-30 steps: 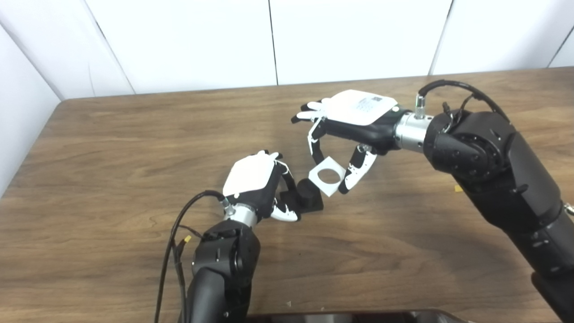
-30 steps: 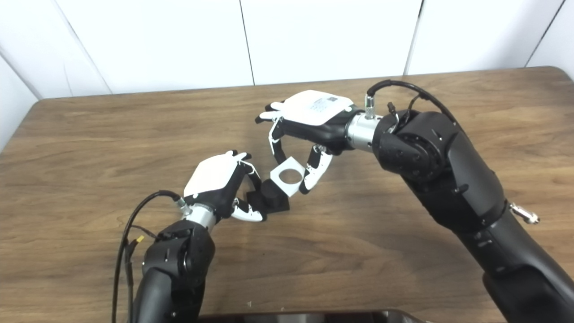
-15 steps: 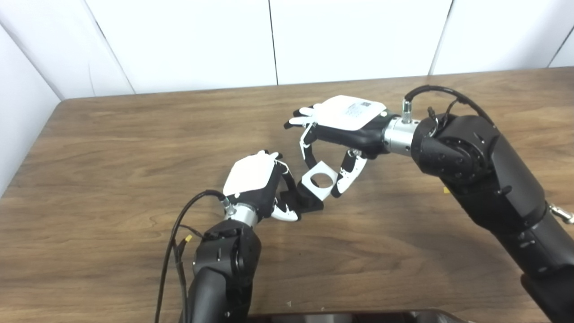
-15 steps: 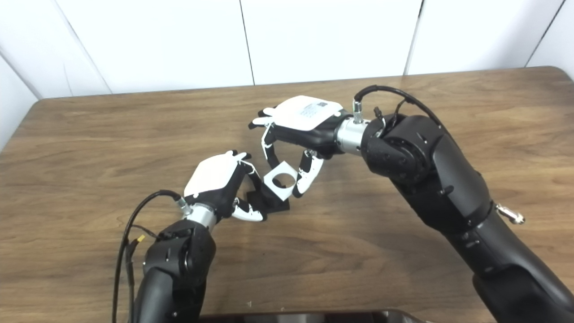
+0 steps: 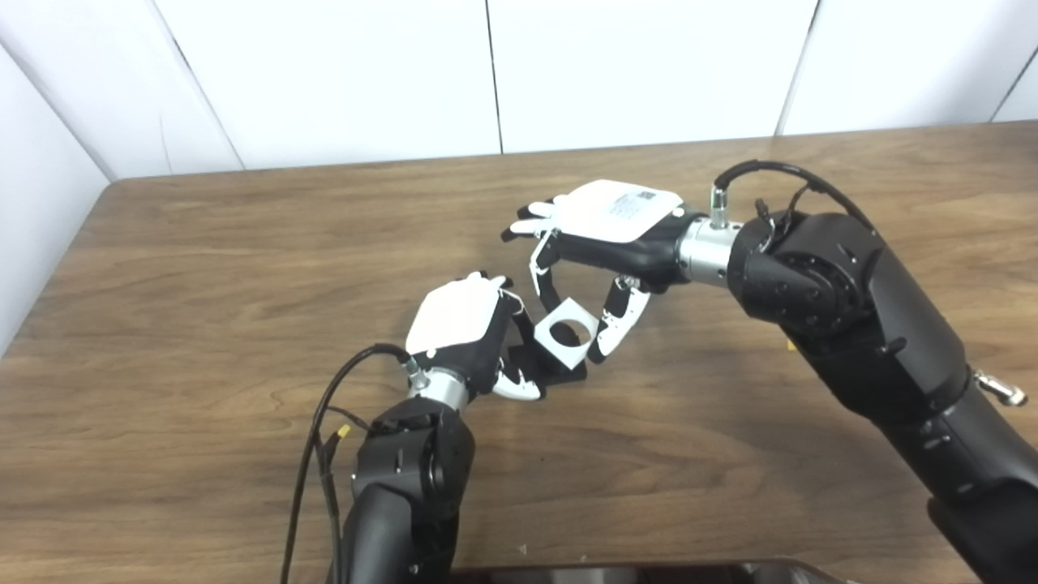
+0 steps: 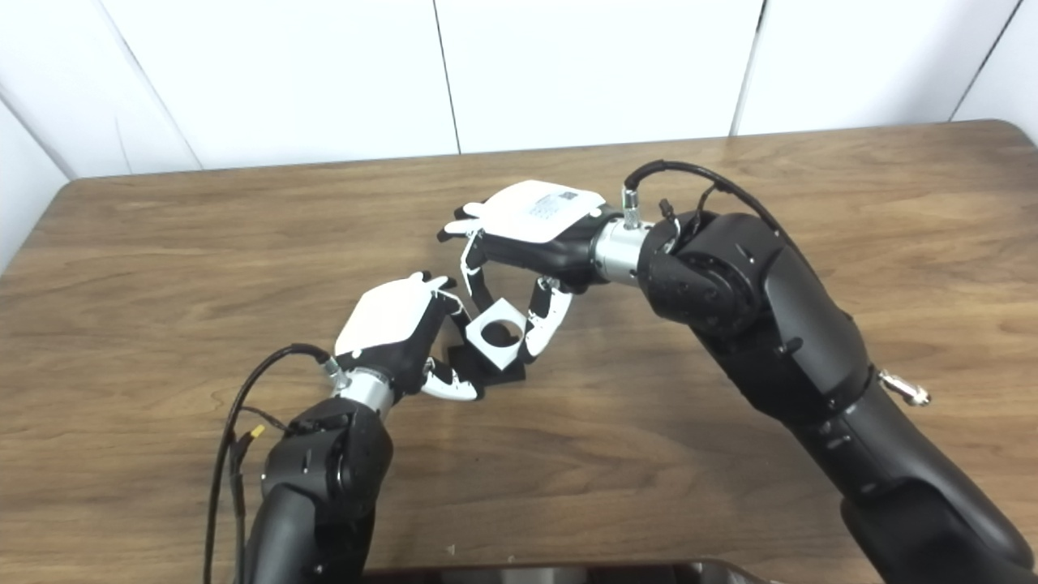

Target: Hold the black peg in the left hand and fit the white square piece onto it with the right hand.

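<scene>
On the wooden counter (image 5: 203, 268), the left robot hand (image 5: 466, 337) is closed around the black peg (image 5: 559, 371), whose square base rests on the wood while the upright post is almost wholly hidden. The right robot hand (image 5: 604, 243) pinches the white square piece (image 5: 565, 332) between its fingers (image 5: 542, 272) and thumb, tilted, directly over the post. The dark post and some wood show through the piece's round hole, and the piece is not yet seated.
</scene>
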Controlling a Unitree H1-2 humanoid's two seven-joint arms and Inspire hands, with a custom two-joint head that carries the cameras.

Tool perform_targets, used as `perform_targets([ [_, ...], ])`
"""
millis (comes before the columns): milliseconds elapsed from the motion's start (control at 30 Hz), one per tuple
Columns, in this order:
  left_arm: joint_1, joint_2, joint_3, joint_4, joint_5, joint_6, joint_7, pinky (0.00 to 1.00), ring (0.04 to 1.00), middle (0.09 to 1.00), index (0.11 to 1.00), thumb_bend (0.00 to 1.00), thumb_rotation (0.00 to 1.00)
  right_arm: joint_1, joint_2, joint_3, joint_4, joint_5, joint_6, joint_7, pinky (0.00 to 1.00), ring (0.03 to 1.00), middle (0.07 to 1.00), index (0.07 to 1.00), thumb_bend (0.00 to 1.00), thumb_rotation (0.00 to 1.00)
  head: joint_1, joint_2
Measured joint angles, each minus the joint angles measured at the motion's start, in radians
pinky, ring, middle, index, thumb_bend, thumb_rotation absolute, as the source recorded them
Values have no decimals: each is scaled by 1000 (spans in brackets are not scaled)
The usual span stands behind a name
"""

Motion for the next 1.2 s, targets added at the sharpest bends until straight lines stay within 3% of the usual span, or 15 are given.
perform_targets([
  [1200,2,-13,-9,-1,0,3,-8,1000,1000,938,488,525,63,0,6,14,70,-19,-43,-36,999,1000,957,492,525,145,17,2],
])
